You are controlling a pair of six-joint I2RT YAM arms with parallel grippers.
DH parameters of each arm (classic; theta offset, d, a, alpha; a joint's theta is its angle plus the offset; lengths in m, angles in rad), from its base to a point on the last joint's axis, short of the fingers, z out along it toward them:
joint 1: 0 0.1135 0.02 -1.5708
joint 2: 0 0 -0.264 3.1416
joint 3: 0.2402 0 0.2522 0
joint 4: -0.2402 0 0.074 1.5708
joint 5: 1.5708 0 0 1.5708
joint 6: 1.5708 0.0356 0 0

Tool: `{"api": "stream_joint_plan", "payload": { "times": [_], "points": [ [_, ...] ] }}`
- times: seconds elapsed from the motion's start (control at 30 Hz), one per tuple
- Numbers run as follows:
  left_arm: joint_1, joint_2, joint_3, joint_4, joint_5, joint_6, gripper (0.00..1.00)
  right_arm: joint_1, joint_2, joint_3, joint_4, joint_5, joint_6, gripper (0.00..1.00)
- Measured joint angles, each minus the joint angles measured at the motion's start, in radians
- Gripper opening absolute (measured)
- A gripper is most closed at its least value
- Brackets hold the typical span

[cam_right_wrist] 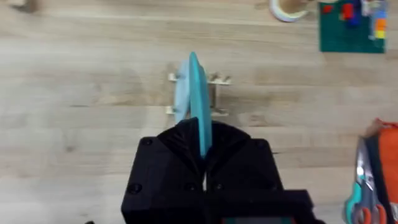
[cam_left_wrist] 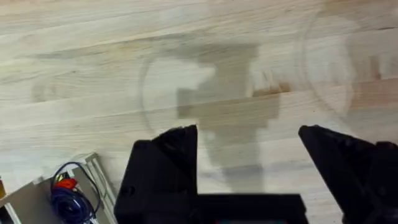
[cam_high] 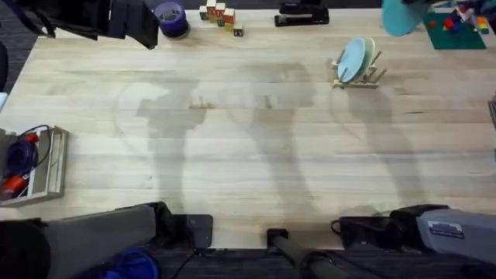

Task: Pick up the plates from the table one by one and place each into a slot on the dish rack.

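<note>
right gripper (cam_right_wrist: 203,163) — clamping teal plate (cam_right_wrist: 199,102) edge-on above dish rack (cam_right_wrist: 214,93) | left gripper (cam_left_wrist: 249,162) — hanging open over bare tabletop (cam_left_wrist: 74,68)

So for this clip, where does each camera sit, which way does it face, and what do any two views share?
Overhead: fixed above the arm bases, looking down and forward over the table; both arm bases show along the bottom edge, the dish rack far right.
Left wrist: on the left arm, looking down at bare tabletop; left gripper open.
Right wrist: on the right arm, looking down at the rack; right gripper shut on the teal plate.
Shared: overhead and right wrist both show the rack; overhead and left wrist both show the wooden tray.
</note>
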Motion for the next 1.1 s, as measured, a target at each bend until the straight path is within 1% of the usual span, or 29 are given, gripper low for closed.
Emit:
{"api": "stream_joint_plan", "payload": {
  "times": [0.3,0.47,1.1],
  "points": [
    [0.000,0.000,0.000,0.000,0.000,0.000,0.995,-0.100,0.000,0.008,-0.040,0.046,-0.003,0.030],
    [0.000,0.000,0.000,0.000,0.000,0.000,0.995,-0.138,0.000,0.008,-0.045,0.051,-0.003,0.030],
    [0.000,0.000,0.000,0.000,0.000,0.000,0.996,-0.144,0.000,0.008,-0.045,0.052,-0.006,0.031]
  ]
}}
